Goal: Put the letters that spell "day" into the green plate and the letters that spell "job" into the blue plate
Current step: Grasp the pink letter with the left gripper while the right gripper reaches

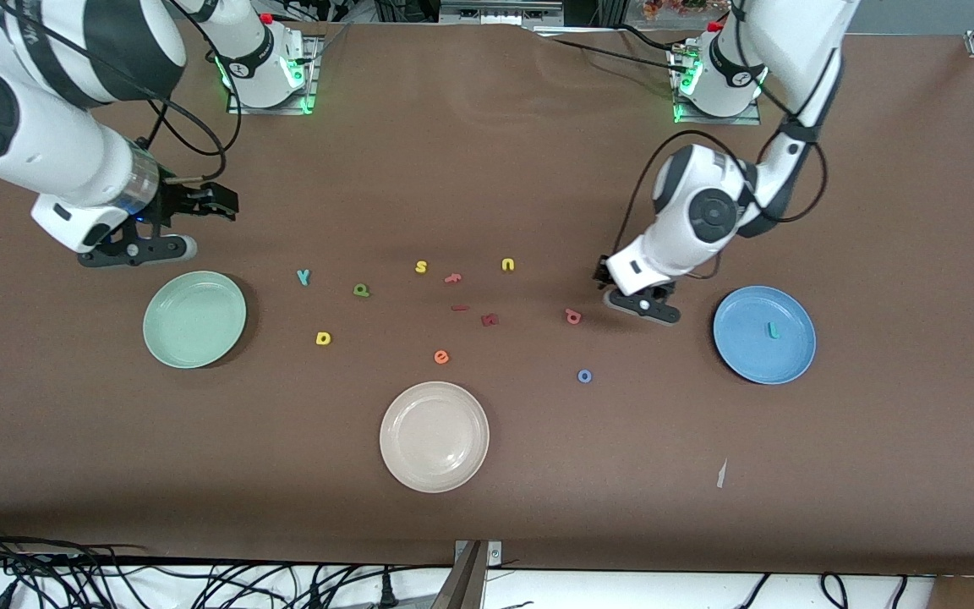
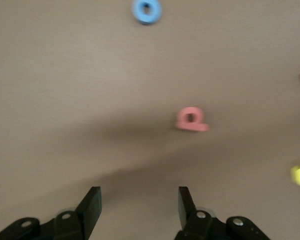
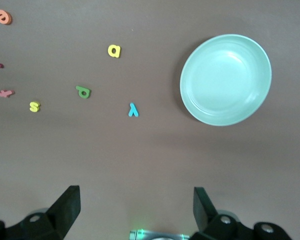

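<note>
The green plate (image 1: 194,319) (image 3: 225,79) holds nothing. Toward the table's middle from it lie the teal "y" (image 1: 303,277) (image 3: 133,110), green "d" (image 1: 361,290) (image 3: 83,92) and yellow "a" (image 1: 323,338) (image 3: 114,50). The blue plate (image 1: 791,359) holds the teal "j" (image 1: 774,330). The salmon "b" (image 1: 572,316) (image 2: 191,119) and blue "o" (image 1: 584,376) (image 2: 146,11) lie on the table. My left gripper (image 1: 603,276) (image 2: 137,195) hangs open and empty over bare table beside the "b". My right gripper (image 1: 221,203) (image 3: 136,192) waits open over the table beside the green plate.
A cream-white plate (image 1: 435,436) sits nearest the front camera. Stray letters lie mid-table: yellow "s" (image 1: 421,267), yellow "u" (image 1: 508,265), salmon "f" (image 1: 453,277), dark red "k" (image 1: 489,320), orange "e" (image 1: 441,357). A paper scrap (image 1: 721,474) lies near the front edge.
</note>
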{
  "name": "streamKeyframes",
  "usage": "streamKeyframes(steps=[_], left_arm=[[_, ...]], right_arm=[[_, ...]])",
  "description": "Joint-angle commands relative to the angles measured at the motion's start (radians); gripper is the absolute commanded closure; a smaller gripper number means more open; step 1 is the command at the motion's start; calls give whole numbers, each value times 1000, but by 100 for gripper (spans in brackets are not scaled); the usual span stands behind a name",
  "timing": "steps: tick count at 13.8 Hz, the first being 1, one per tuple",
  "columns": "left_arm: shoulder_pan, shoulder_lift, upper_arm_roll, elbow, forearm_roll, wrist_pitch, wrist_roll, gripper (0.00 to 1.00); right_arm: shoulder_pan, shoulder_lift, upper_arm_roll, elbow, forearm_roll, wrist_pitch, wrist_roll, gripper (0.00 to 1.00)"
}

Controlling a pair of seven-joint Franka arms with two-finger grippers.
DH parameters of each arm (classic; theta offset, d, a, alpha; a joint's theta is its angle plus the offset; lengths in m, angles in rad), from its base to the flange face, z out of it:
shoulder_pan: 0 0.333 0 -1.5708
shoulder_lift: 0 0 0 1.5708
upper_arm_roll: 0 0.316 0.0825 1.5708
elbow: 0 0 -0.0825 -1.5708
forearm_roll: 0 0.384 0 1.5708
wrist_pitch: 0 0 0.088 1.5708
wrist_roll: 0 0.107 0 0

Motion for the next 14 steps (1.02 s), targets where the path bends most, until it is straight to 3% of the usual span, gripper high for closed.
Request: streamKeyframes(steps=[1, 8, 11, 14], left_arm=[[-63, 80, 10, 81, -35, 31, -72, 28], [-82, 218, 12, 215, -33, 118, -84, 28], [-82, 234, 12, 229, -32, 129, -84, 28], [-82, 234, 15, 229, -27, 128, -80, 27]], right_arm=[[26, -2, -1, -90, 15, 114, 16, 0], [116, 48, 3, -292, 15, 464, 157, 0], [165, 81, 3, -398, 7, 661, 172, 0], [207, 122, 3, -418, 4, 726, 172, 0]])
